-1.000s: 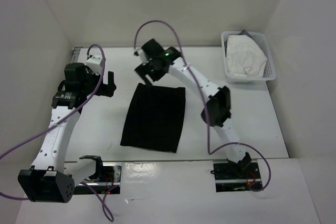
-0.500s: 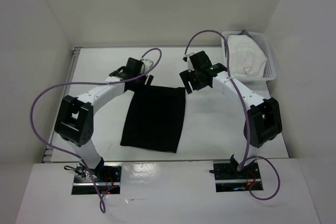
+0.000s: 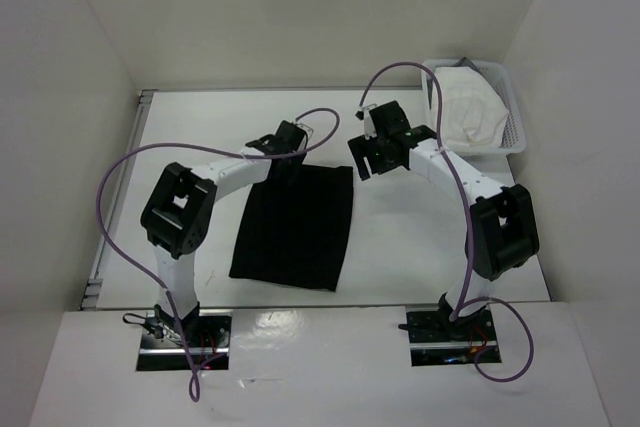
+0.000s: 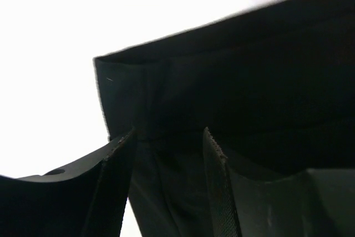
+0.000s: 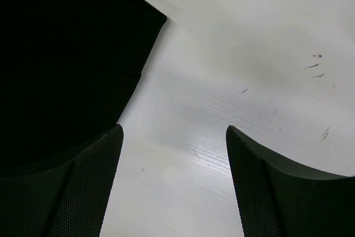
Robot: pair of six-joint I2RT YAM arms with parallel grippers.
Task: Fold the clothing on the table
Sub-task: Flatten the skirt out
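Two spread hands near the desk (image 3: 560, 237) far edge: left hand (image 4: 168, 134) straddles clothing (image 3: 295, 227) corner; right hand (image 5: 175, 131) beside clothing, over bare desk.

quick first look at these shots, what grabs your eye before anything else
A black garment lies flat in the middle of the white table. The left claw straddles its far left corner, fabric between the fingers; the right claw hangs open just off the far right corner. A white mesh basket with a white cloth sits far right.
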